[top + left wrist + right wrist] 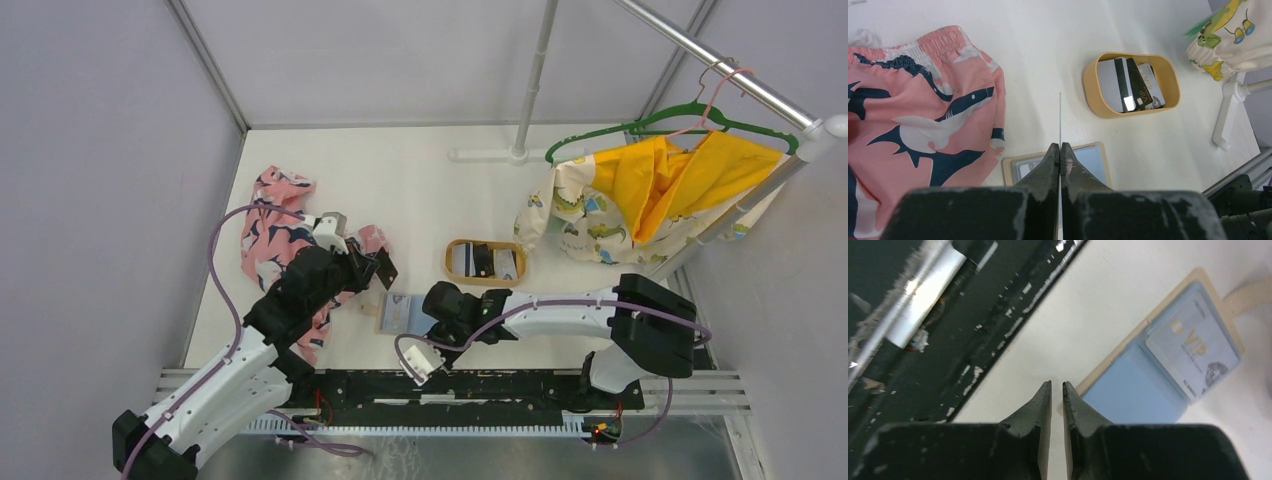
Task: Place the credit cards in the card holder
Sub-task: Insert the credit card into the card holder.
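Black fingers of my left gripper (1060, 149) are clenched on one credit card (1060, 117), which shows edge-on as a thin line rising toward mid-frame in the left wrist view. Just beneath it, at lower centre, the card holder (1089, 156) lies open and flat on the tabletop (1058, 40). My right gripper (1057, 386) hangs at the holder's near corner, jaws a slit apart and empty. A pale VIP card (1193, 352) lies on the holder's upper-right panel; the spare cards (1133, 82) wait in the wooden tray (1089, 85), upper right. I judge this the insertion step. Next I must bring the card's edge to a free pocket mouth and slide it in, the right arm steadying the holder.
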